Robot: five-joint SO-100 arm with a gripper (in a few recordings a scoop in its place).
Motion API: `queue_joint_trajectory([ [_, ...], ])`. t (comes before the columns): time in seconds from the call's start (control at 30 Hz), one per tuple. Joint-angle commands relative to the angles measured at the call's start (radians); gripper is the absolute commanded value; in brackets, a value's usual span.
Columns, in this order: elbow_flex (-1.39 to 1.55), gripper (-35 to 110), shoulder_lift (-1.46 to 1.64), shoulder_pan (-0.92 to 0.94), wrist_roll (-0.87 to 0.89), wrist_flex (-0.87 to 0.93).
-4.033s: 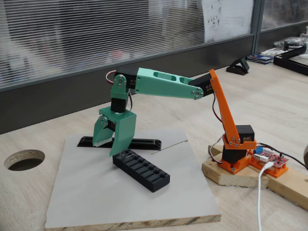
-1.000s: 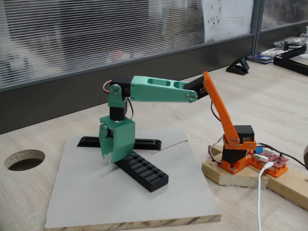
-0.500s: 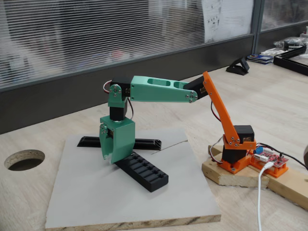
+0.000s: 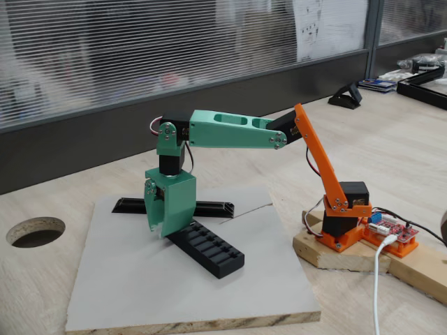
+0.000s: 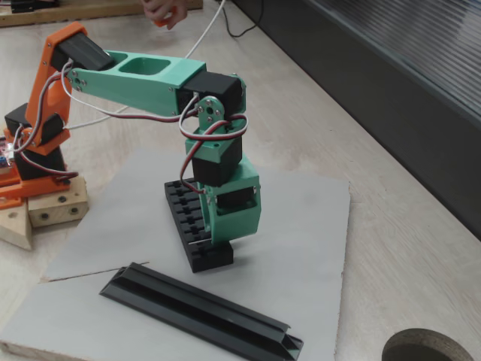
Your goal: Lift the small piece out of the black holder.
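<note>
The black holder (image 4: 209, 248) (image 5: 189, 218) lies slantwise on the grey board, its row of slots facing up. My green gripper (image 4: 163, 232) (image 5: 216, 242) points straight down onto the holder's end nearest the black rail, with its jaws drawn together there. A thin light sliver, the small piece (image 5: 198, 242), shows at the fingertips over the last slot. In the view from the table's side the gripper body hides that piece.
A long black rail (image 4: 209, 208) (image 5: 199, 308) lies on the board (image 4: 140, 286) just beyond the holder. The arm's orange base (image 4: 342, 227) stands on a wooden block beside the board. A round hole (image 4: 35, 230) is cut in the table. A person's hand (image 5: 161, 11) is at the far edge.
Since four seconds ago the gripper has come down onto the holder's end and closed from open. Over the last second nothing has moved.
</note>
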Motion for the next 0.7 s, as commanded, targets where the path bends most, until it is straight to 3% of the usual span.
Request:
queue_joint_trajectory([
  [0.0, -0.008, 20, 0.021, 0.003, 0.009, 0.012],
  [0.27, -0.009, 3, 0.021, 0.038, 0.012, 0.009],
  [0.67, -0.009, 2, 0.026, 0.038, 0.021, 0.011],
])
